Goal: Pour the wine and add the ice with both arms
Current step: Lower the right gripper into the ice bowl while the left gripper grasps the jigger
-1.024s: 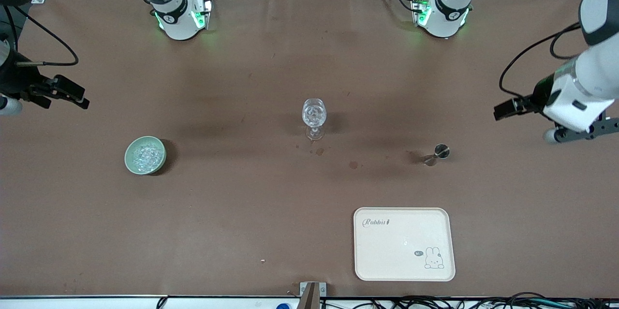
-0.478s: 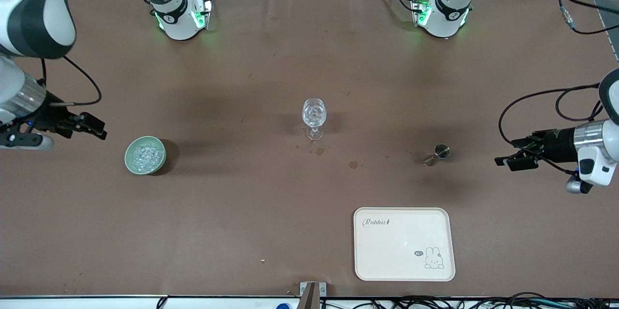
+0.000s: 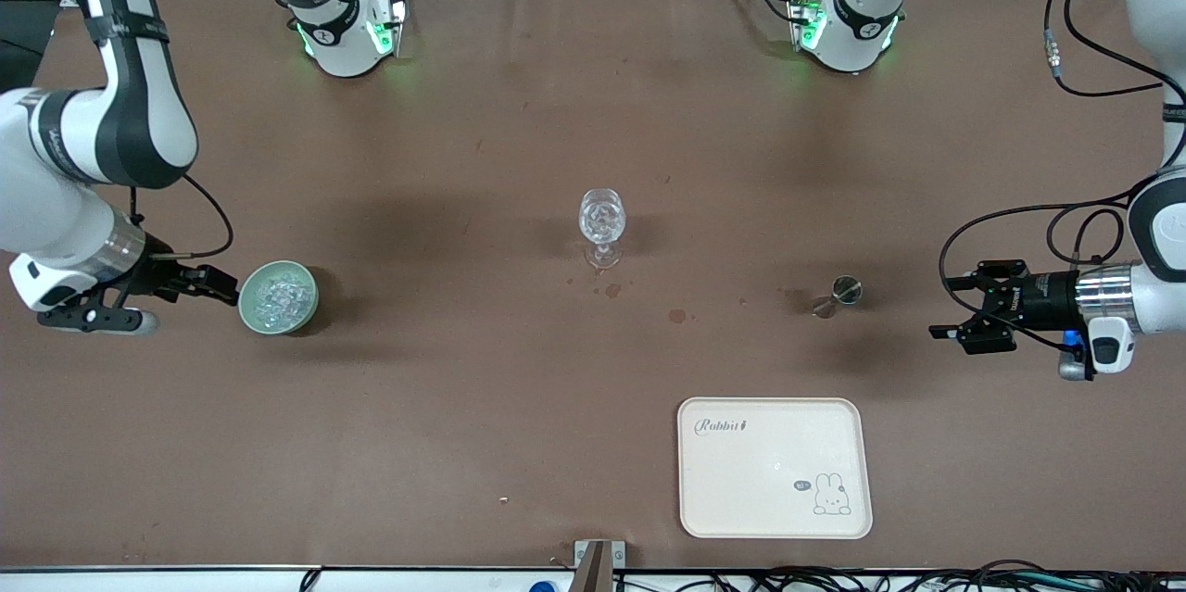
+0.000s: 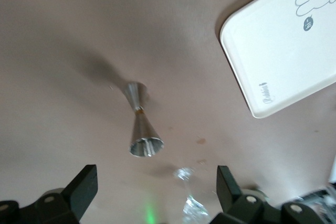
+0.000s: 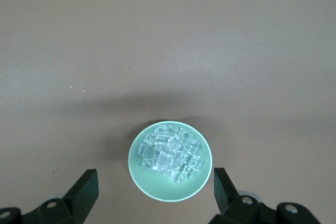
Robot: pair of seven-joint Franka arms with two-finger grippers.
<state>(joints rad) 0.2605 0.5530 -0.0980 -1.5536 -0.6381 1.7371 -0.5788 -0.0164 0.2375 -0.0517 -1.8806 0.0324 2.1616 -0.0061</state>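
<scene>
The ice [image 3: 278, 297] is heaped in a small pale-green bowl [image 3: 312, 307] toward the right arm's end of the table. My right gripper [image 3: 225, 283] is open and high above the table, just short of the bowl. In the right wrist view the ice [image 5: 170, 153] and bowl [image 5: 157, 192] sit between the open fingers of the right gripper [image 5: 155, 188]. The silvery jigger [image 3: 841, 292] stands toward the left arm's end. My left gripper [image 3: 954, 308] is open, well higher than the jigger and apart from it. The left wrist view shows the jigger [image 4: 139, 125] ahead of the left gripper [image 4: 156, 187].
A clear stemmed glass [image 3: 602, 221] stands mid-table and also shows in the left wrist view [image 4: 190, 200]. A cream tray [image 3: 774, 467] with a rabbit print lies nearer the front camera than the jigger, and shows in the left wrist view [image 4: 278, 51]. Small wet stains mark the table near the glass.
Both arms have swung down and inward. The right gripper came down but is still well above the bowl's height. The left gripper dropped but is still well above the jigger's level. Nothing on the table moved.
</scene>
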